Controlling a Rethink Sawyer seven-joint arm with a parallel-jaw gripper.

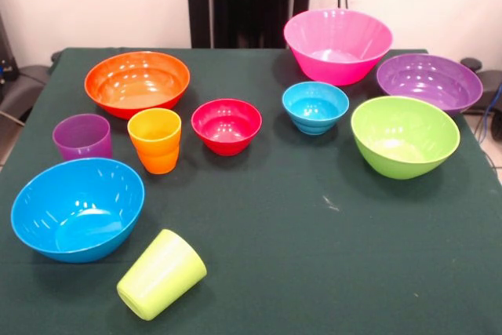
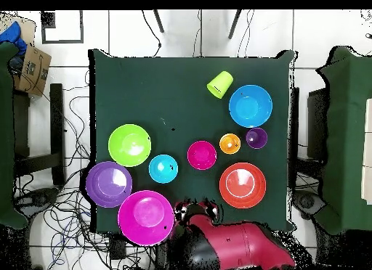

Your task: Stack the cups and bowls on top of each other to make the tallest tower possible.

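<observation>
Nothing is stacked yet. All the cups and bowls are spread out one by one on the dark green table (image 1: 314,256).

In the front view, the big orange bowl (image 1: 137,82) is seen at the back on the left. The big pink bowl (image 1: 337,45) is at the back on the right. The big purple bowl (image 1: 429,82) is just beside the pink one, at the right edge. The big green bowl (image 1: 405,136) is placed in front of the purple one and stands upright. The small light blue bowl (image 1: 315,107) is found between the green bowl and the small red bowl (image 1: 226,125), near the middle of the table.

The orange cup (image 1: 154,140) stands upright just beside the red bowl. The purple cup (image 1: 82,137) stands upright to the left of it. The big blue bowl (image 1: 77,209) is seen in front of these two cups and stands upright. The green cup (image 1: 161,274) is lying on its side at the front, near the blue bowl, with its bottom turned to the camera.

In the overhead view, the red and black arm (image 2: 232,247) is seen at the bottom edge of the table, drawn back, beside the pink bowl. The gripper is open. Nothing is seen held by it.
</observation>
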